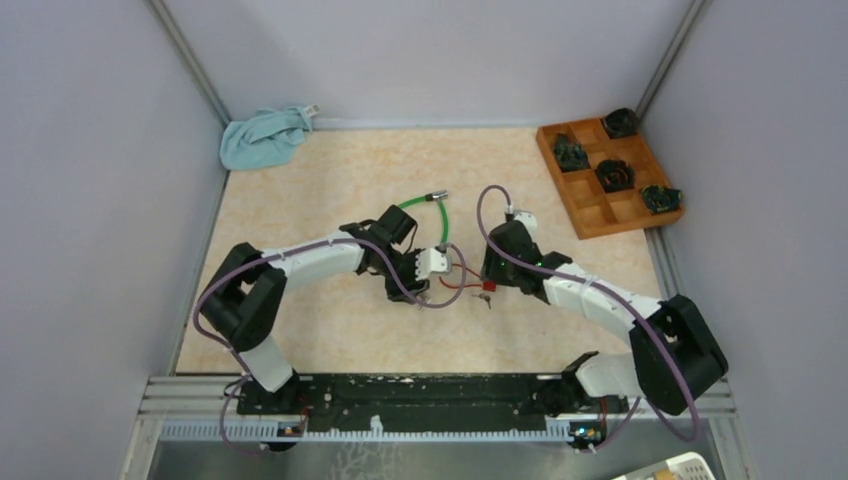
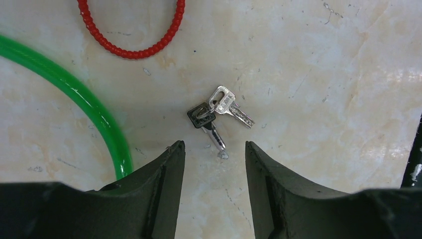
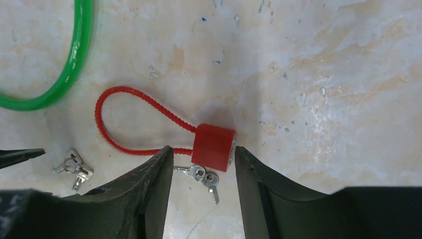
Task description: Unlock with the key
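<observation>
A red cable lock lies mid-table: its red block (image 3: 214, 146) sits between the fingertips of my right gripper (image 3: 204, 149), which is open just above it. Its red cable loop (image 3: 130, 122) runs off to the left. A pair of silver keys (image 3: 204, 177) lies beside the block, below it in the right wrist view. A second pair of keys (image 2: 219, 114), both silver, lies just ahead of my left gripper (image 2: 215, 147), which is open and empty above the table. In the top view the two grippers (image 1: 432, 265) (image 1: 490, 272) face each other over the lock (image 1: 488, 286).
A green cable (image 2: 74, 94) curves beside the left gripper and also shows in the top view (image 1: 428, 212). A wooden compartment tray (image 1: 600, 205) with dark objects stands at the back right. A light blue cloth (image 1: 262, 137) lies at the back left.
</observation>
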{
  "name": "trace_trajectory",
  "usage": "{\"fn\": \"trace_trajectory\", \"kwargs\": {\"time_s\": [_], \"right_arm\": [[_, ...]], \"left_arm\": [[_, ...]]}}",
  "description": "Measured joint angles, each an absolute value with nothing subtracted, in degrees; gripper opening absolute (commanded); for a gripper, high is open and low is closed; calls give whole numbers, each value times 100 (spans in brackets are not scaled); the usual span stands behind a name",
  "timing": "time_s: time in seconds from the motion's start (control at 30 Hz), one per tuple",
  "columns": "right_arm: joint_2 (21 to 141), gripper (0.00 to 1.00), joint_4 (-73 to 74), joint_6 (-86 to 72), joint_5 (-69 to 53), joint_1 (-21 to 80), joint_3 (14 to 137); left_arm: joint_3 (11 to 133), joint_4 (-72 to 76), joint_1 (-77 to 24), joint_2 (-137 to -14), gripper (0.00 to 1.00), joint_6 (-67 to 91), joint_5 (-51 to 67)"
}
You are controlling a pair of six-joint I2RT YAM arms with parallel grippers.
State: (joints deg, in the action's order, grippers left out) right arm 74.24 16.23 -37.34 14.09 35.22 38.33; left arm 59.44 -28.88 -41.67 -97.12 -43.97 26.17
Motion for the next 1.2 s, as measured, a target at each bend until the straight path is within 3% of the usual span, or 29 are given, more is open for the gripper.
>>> {"fn": "trace_trajectory", "kwargs": {"time_s": [0.07,0.23,0.57,0.83,0.93,1.07,1.2], "right_arm": [[7277,63,1599,-3769,1236,3356,3817],[6845,64,1584,-3754,956,3181,3824],[6346,55,1763,-3760,519,2633,3824],[6123,54,1964,-3763,305,2554,3824],[6112,53,2001,-3763,266,2534,3826],[6108,51,2049,-3763,193,2532,3830],[6069,49,2071,-3765,115,2532,3835]], "left_arm": [[5968,-2836,-4178,-9784,54,-4434,2624],[6034,-2720,-4180,-9913,52,-4646,2718],[6318,-2867,-4383,-10025,34,-5631,3085],[6539,-3339,-4491,-10484,30,-6353,3098],[6539,-3352,-4523,-10484,23,-6466,3046],[6539,-3297,-4543,-10481,1,-6569,3004],[6532,-3256,-4563,-10468,0,-6615,2952]]}}
